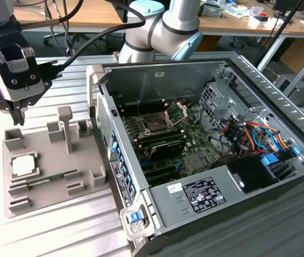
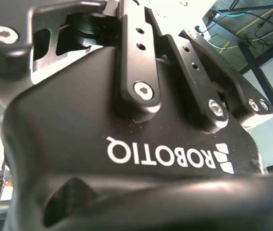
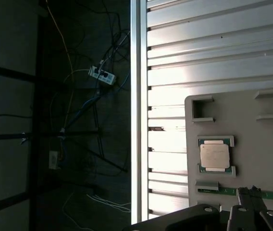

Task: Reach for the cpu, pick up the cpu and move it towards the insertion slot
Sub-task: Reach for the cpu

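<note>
The gripper (image 1: 17, 119) is hanging over the far end of a grey moulded holder (image 1: 50, 201), pointing down at it. The jaws are shut, and they are carrying nothing, since the cpu (image 1: 23, 165) is lying untouched in its pocket. That is the relation the move is turning on. In the exterior view the chip is sitting lower than the jaws and nearer the camera, apart from them with bare holder between, so I judge the reach to be a short one along the holder and then down. In the first wrist view the cpu (image 3: 215, 156) is lying flat, pale top up, its edges running square with the pocket. It is near enough square that no long axis is asking for a particular wrist angle. Just beside it, on the side toward the jaws, one green memory stick (image 1: 50, 179) is lying in its own groove, its long axis running across the holder. The holder is resting on the ribbed metal tabletop (image 1: 61, 235). Further off, toward the exterior view's right, one open computer case (image 1: 157, 75) is lying on its side, and inside it the insertion slot (image 1: 155, 126) is sitting with its silver frame hinged up — well apart from the chip. Counting up — two arms (image 1: 168, 27), two grippers, one cpu, one memory stick, one slot.
</note>
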